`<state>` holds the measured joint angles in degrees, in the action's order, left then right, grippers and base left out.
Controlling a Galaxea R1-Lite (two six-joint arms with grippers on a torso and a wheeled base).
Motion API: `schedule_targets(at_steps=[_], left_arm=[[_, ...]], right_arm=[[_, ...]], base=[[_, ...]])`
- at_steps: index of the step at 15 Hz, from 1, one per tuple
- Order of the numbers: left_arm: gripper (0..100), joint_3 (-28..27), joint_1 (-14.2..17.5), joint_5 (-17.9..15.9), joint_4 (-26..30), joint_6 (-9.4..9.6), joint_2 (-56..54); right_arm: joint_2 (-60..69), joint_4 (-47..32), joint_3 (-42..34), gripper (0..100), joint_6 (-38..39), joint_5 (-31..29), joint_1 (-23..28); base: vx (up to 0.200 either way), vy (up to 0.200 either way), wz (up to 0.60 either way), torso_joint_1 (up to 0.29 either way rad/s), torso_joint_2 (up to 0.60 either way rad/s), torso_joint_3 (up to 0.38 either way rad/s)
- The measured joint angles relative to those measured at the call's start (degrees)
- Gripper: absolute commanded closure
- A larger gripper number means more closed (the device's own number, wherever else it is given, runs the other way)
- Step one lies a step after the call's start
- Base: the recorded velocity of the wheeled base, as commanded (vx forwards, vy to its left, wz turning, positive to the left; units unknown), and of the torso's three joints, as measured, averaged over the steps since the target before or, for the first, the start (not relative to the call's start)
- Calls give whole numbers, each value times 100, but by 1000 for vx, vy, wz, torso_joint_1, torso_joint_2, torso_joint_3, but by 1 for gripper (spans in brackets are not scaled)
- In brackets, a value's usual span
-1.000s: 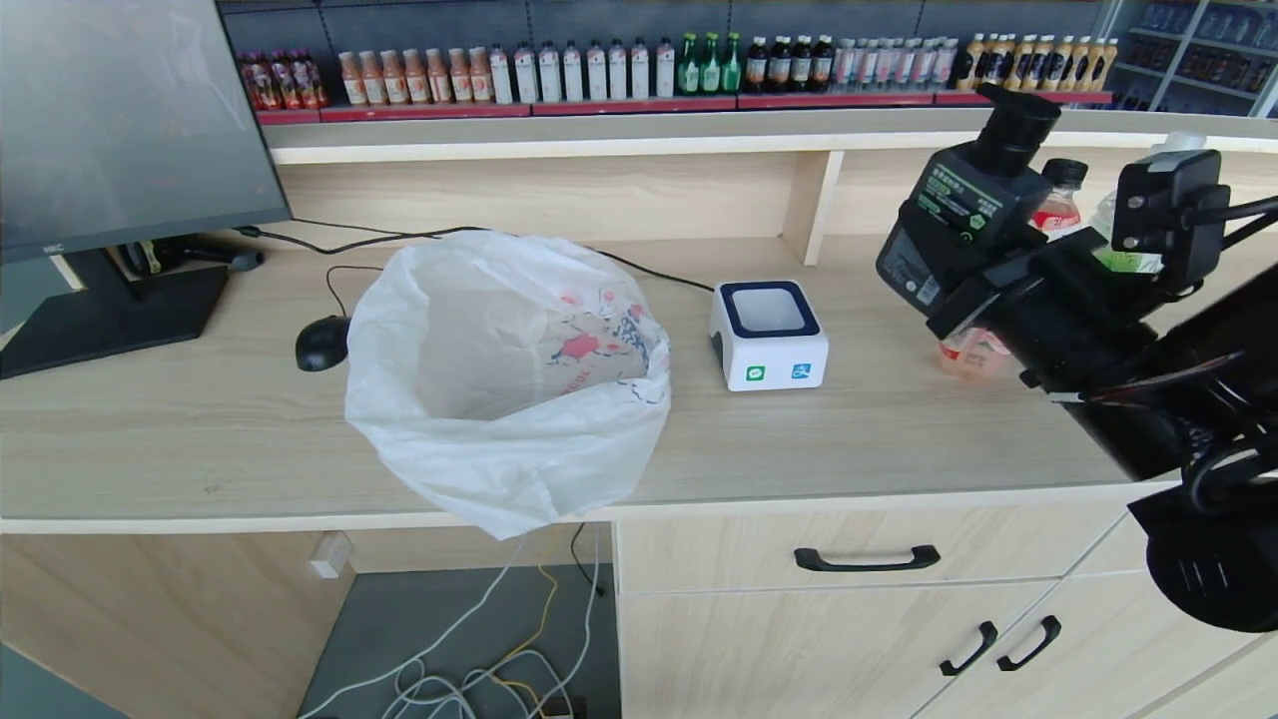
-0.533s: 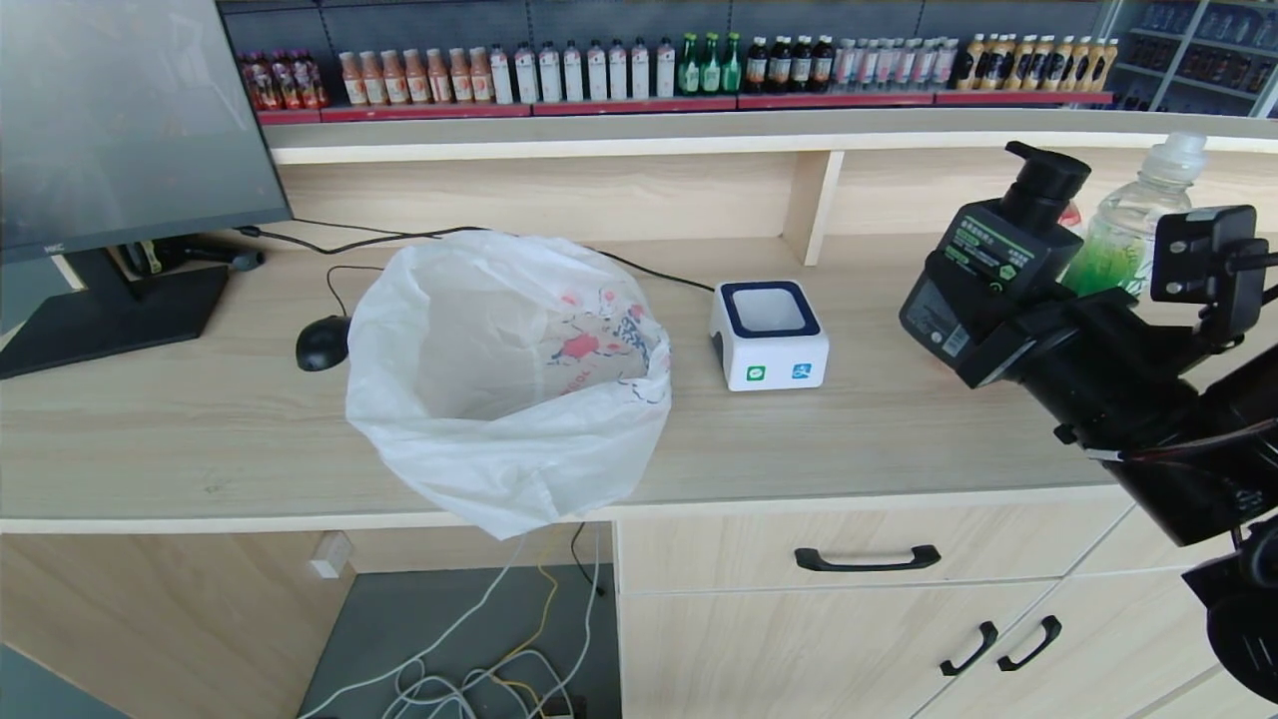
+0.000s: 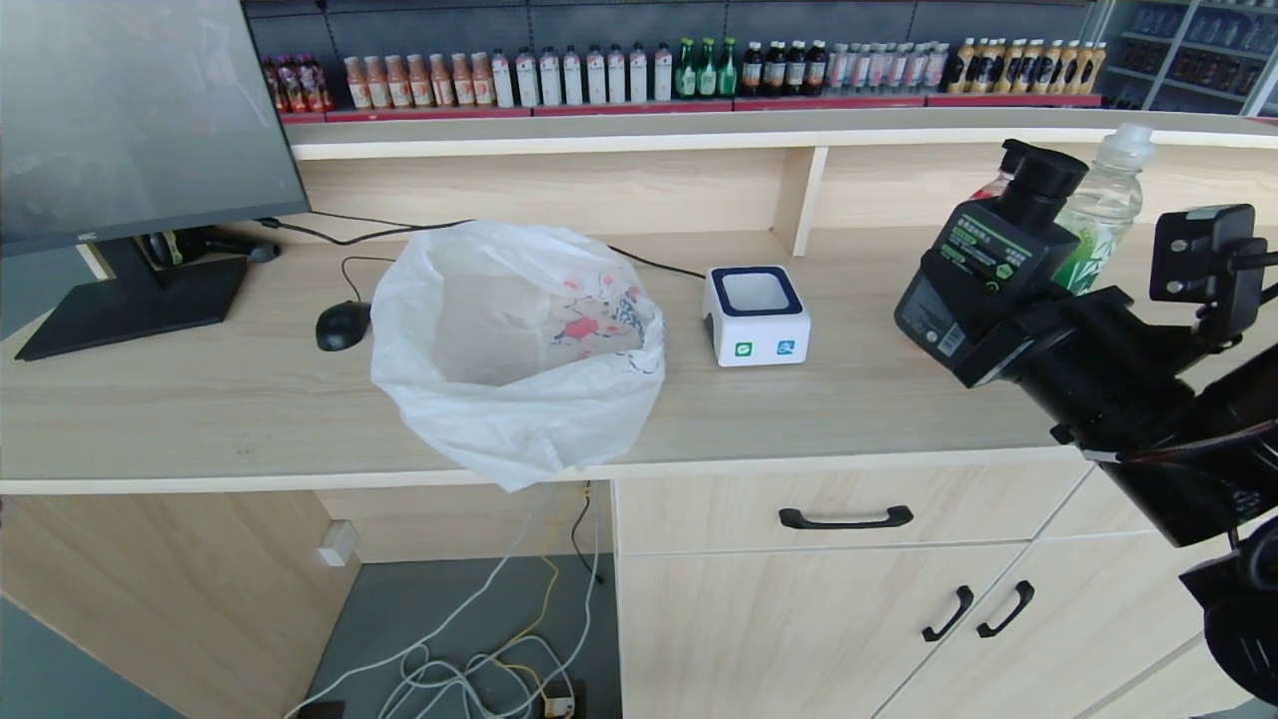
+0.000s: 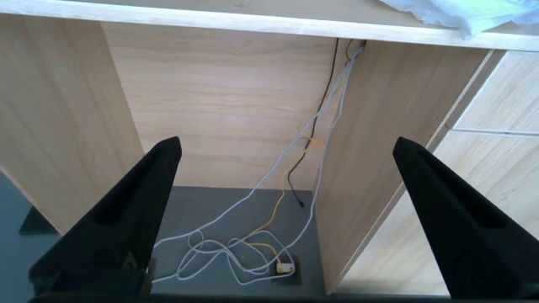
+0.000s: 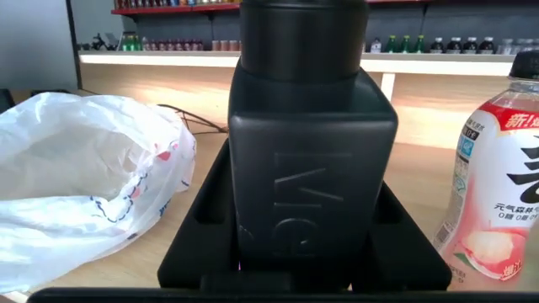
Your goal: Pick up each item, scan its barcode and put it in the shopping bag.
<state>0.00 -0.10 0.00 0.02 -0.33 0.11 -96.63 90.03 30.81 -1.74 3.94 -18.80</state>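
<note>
The black pump bottle [image 3: 983,270] was in the right gripper [image 3: 1010,335], jaws clamped on its lower body, the bottle tilted with its pump head toward twelve o'clock, over the right end of the counter [image 3: 849,409]. At one o'clock, just behind it, stood a clear bottle [image 3: 1101,210] with a green label. The right wrist view showed a pink-labelled bottle [image 5: 497,202] close beside the black one.

Out at nine o'clock there was a stretch of bare countertop, then the white scanner [image 3: 756,315] with its window facing up. At nine o'clock of the scanner, the shopping bag [image 3: 519,350] sat with its mouth wide open and its lower side sagging over the counter's front edge at six. Beyond the bag were a black mouse [image 3: 342,325] and a monitor [image 3: 140,110].

The left gripper [image 4: 286,143] hung below counter level, fingers spread wide and empty, with loose cables [image 4: 253,244] on the floor beyond.
</note>
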Motion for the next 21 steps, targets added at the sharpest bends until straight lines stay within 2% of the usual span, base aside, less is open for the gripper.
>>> schedule_targets(at_steps=[1,8,18,21], left_arm=[[0,0,0,0,-2,0,0],[0,0,-1,0,-2,-10,0],[0,0,0,-2,-2,-5,0],[0,0,-4,0,2,0,0]], right_arm=[[-20,-28,12,100,0,-4,9],[-163,11,447,100,-30,0,1],[-199,-6,511,100,-41,-6,17],[-151,-11,461,100,-33,-88,-41]], base=[[200,200,0,22,12,2],[0,200,0,2,4,3],[0,200,0,1,1,4],[0,0,0,0,0,0]])
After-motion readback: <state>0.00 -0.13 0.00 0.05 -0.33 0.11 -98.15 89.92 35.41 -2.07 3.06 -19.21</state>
